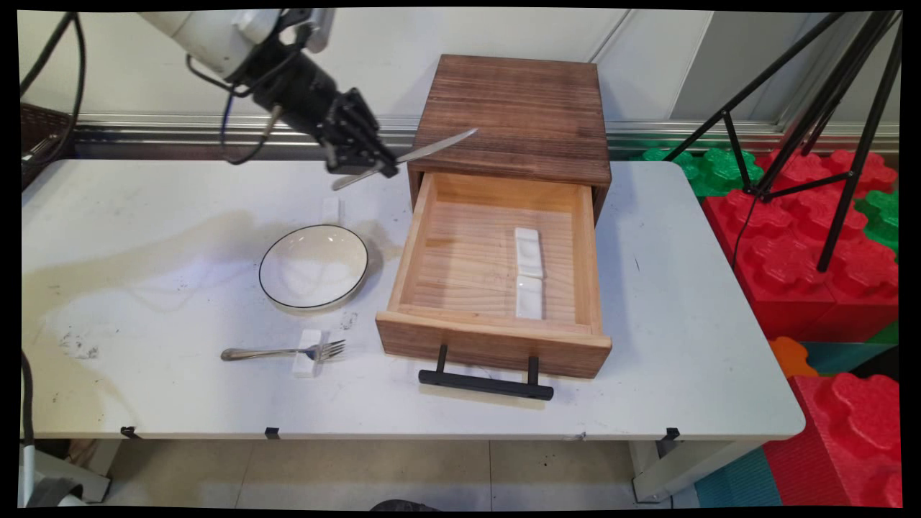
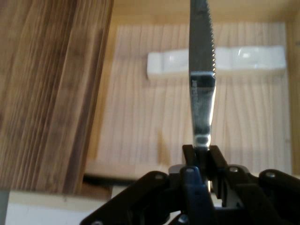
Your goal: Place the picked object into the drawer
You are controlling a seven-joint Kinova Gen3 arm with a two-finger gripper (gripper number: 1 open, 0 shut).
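Claw (image 1: pixel 374 164) clamped on a serrated table knife (image 1: pixel 424 152), held above the desk (image 1: pixel 683 302) at the open drawer's (image 1: pixel 460 266) back-left corner.
Slipping or twisting of the thinly pinched knife is judged possible, or its blade catching the wooden cabinet (image 1: pixel 514 115). Beyond: white rests (image 1: pixel 529 273) in the drawer, bowl (image 1: pixel 314 267), fork (image 1: pixel 284 352); scuffed white desk, tripod (image 1: pixel 827 108), foam blocks (image 1: pixel 813 266).

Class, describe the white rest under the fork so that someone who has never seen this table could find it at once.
Start from the open wooden drawer on the white table, then look left of its front to the fork. The small white rest lies under the fork's tines. The other white rests lie inside the drawer and behind the bowl, carrying nothing.
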